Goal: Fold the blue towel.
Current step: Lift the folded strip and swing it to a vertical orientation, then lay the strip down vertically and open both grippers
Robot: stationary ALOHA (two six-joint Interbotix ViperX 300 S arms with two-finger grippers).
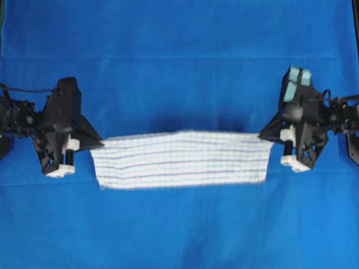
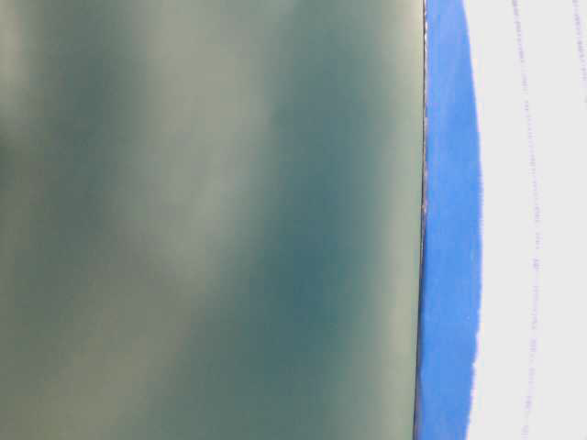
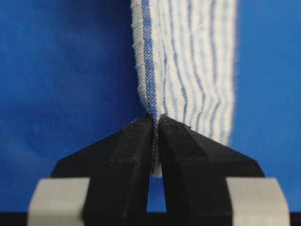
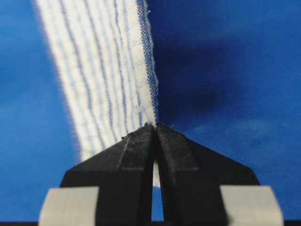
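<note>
Plain blue sheet and a blurred grey-green surface

A solid blue sheet (image 1: 179, 50) covers the worktop across the whole overhead view, with faint creases running across its upper part and lower half. In the table-level view, a blurred grey-green surface (image 2: 211, 220) fills the left and centre of the frame, bordered on the right by a strip of blue.

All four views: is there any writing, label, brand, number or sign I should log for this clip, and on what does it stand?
None: no text can be read in any view.
The blue towel shows only woven stripes.
The left gripper, the right gripper and the blue sheet carry no visible marking.
The table-level view is blurred and shows no writing.
</note>
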